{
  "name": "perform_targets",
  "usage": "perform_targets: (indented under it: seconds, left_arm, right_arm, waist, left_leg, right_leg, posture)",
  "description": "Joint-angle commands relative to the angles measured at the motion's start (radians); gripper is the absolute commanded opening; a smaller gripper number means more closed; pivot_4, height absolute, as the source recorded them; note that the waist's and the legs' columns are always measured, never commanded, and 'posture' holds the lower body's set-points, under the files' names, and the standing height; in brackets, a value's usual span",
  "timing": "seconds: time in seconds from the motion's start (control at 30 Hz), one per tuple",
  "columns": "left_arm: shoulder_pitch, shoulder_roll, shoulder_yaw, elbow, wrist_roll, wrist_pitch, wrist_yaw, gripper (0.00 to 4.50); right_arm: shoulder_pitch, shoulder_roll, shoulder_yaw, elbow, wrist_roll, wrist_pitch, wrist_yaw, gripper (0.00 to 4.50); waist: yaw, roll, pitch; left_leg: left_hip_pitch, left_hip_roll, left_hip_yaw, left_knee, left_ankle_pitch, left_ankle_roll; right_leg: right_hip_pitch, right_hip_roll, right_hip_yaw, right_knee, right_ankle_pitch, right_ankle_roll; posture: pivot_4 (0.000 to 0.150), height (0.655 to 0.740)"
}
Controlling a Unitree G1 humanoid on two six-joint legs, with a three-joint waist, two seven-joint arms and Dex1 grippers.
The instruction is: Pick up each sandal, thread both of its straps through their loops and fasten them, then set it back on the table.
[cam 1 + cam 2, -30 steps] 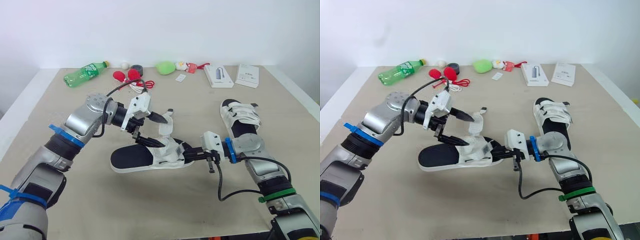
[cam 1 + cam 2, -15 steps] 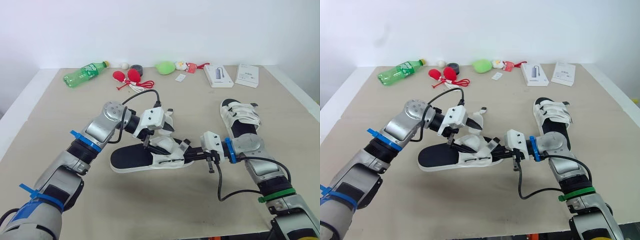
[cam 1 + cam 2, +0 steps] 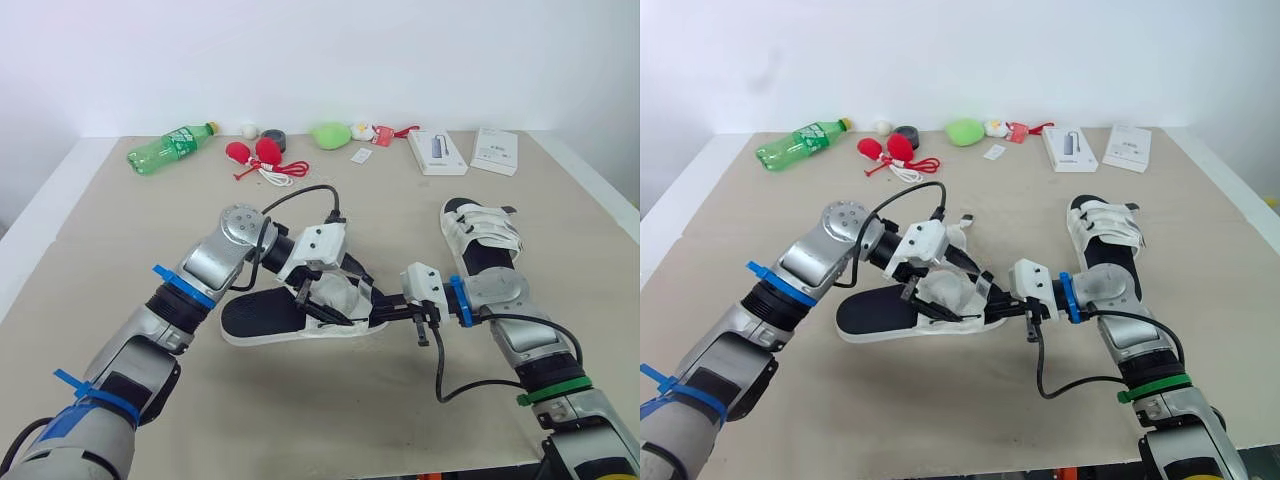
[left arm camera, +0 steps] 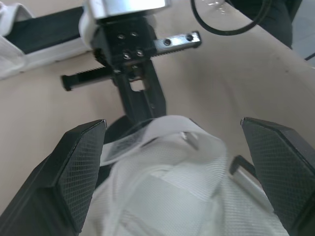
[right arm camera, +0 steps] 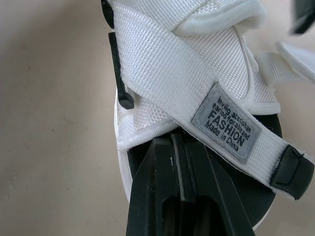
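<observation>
White sandal [image 3: 290, 318] is seen lying flat at the middle of the worktop [image 3: 120, 260], with its bare black footbed turned toward 9 o'clock and its straps toward 3 o'clock. The left hand [image 3: 340, 292] is held over the straps, with its arm lying off toward 8 o'clock. Its fingers [image 4: 81, 167] are spread wide, and a loose white strap [image 4: 170, 140] is bunched between them without being pinched. The right hand [image 3: 380, 312] is placed at the 3 o'clock end of the sandal. Its fingers are drawn narrow and shut together above the footbed, just beneath a strap on which a grey label [image 5: 225, 129] is sewn. A second sandal [image 3: 482, 235], with its straps laid across it, is set at about 2 o'clock from the first, well apart from the left hand and just beside the right forearm.
</observation>
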Motion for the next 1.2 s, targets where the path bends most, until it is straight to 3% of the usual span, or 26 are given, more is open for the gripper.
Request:
perform_targets:
  seconds: [0.03, 0.3, 0.5, 0.77, 1.2]
  left_arm:
    - [-0.007, -0.01, 0.028, -0.034, 0.005, 0.011, 0.01, 4.48]
    - [-0.12, 0.089, 0.089, -0.131, -0.242, 0.505, -0.173, 4.48]
    - [-0.071, 0.139, 0.024, -0.224, -0.252, 0.609, -0.181, 4.48]
    - [-0.059, 0.108, -0.021, -0.233, -0.215, 0.68, -0.085, 4.48]
    - [-0.096, 0.031, -0.05, -0.143, -0.136, 0.649, -0.011, 4.48]
  right_arm:
    - [0.006, -0.006, 0.001, -0.012, -0.014, 0.001, -0.006, 0.0]
    - [0.008, -0.014, 0.0, -0.007, -0.014, -0.002, -0.002, 0.0]
    - [0.001, -0.009, 0.002, -0.002, -0.018, -0.004, -0.001, 0.0]
    - [0.002, -0.01, 0.004, 0.002, -0.019, -0.007, 0.0, 0.0]
    - [0.009, -0.013, 0.001, -0.004, -0.02, -0.009, -0.006, 0.0]
  waist:
    - [0.0, 0.0, 0.0]
    - [-0.001, 0.0, 0.0]
    - [-0.001, 0.0, 0.0]
    - [0.0, 0.0, 0.0]
    - [-0.001, 0.0, 0.0]
  left_leg:
    - [0.0, 0.0, 0.0, 0.0, 0.0, 0.0]
    - [-0.001, 0.0, -0.002, 0.0, 0.0, 0.0]
    - [-0.001, 0.0, -0.003, 0.0, 0.0, 0.0]
    - [-0.001, 0.0, -0.003, 0.0, 0.0, 0.0]
    - [-0.001, -0.001, -0.003, 0.0, 0.0, 0.0]
  right_leg:
    - [0.0, 0.0, 0.0, 0.0, 0.0, 0.0]
    - [0.0, 0.0, -0.002, 0.0, -0.001, 0.0]
    - [0.0, 0.0, -0.003, 0.0, -0.002, 0.0]
    - [0.0, 0.0, -0.003, 0.0, -0.002, -0.001]
    - [0.0, 0.0, -0.002, 0.0, -0.002, -0.001]
  posture:
    - [0.15, 0.74]
    - [0.15, 0.74]
    - [0.15, 0.74]
    - [0.15, 0.74]
    - [0.15, 0.74]
